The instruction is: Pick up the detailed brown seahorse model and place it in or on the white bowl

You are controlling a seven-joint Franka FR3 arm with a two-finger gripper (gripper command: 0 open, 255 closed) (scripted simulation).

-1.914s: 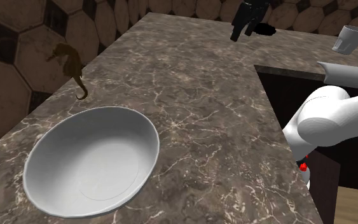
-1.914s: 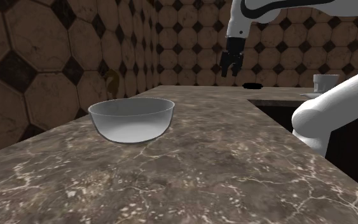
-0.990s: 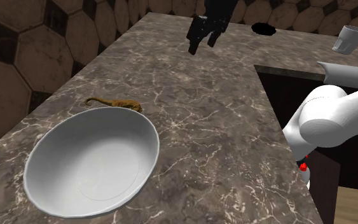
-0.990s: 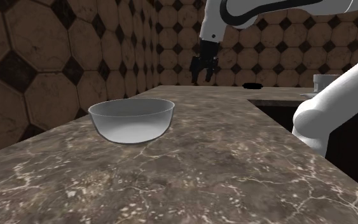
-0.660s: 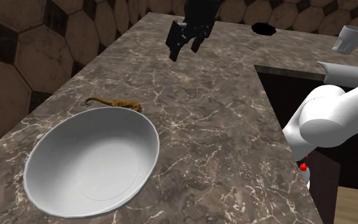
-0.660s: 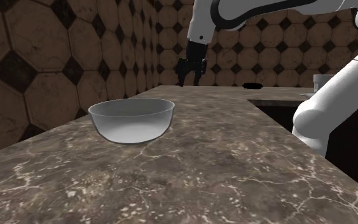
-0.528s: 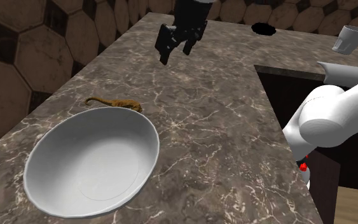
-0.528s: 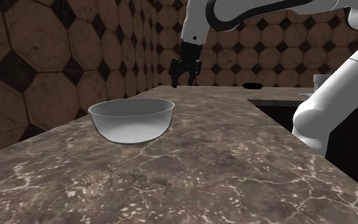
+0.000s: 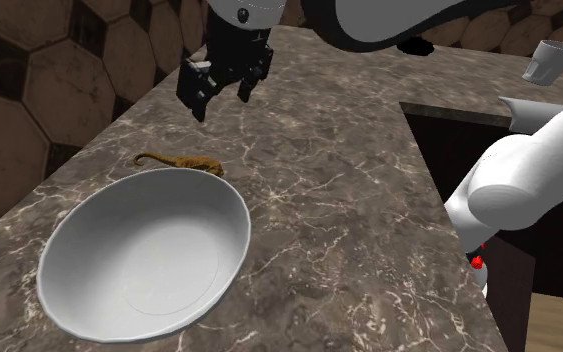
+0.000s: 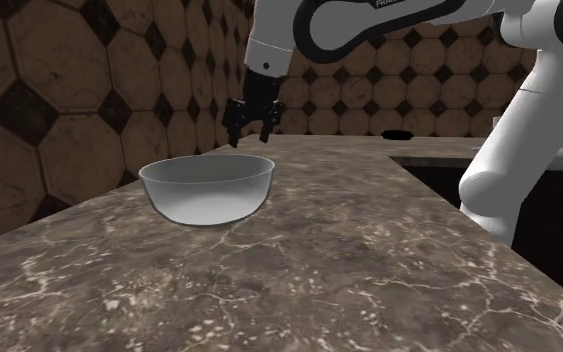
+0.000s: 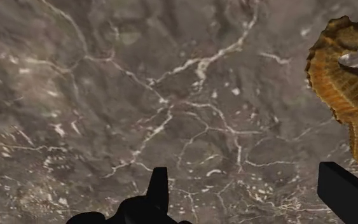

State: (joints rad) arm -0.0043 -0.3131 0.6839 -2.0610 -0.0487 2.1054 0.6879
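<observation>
**Claw [image 9: 219, 105] closes in on toppled seahorse [image 9: 179, 160]**

Shoulder view: the claw, spread wide and empty, has swept along the marble counter [image 9: 329, 190]. The brown seahorse, since tipped flat, lies below and short of it, beside the white bowl [image 9: 139, 265].

Second exterior view: it hovers beyond the bowl [image 10: 209, 190].

Wrist view: the seahorse [image 11: 339, 83] lies outside one finger, so I'd say lining up remains.

light: dim, even | src: prob. overhead | shadows: faint | brightest: bowl [image 9: 139, 250] inside
</observation>
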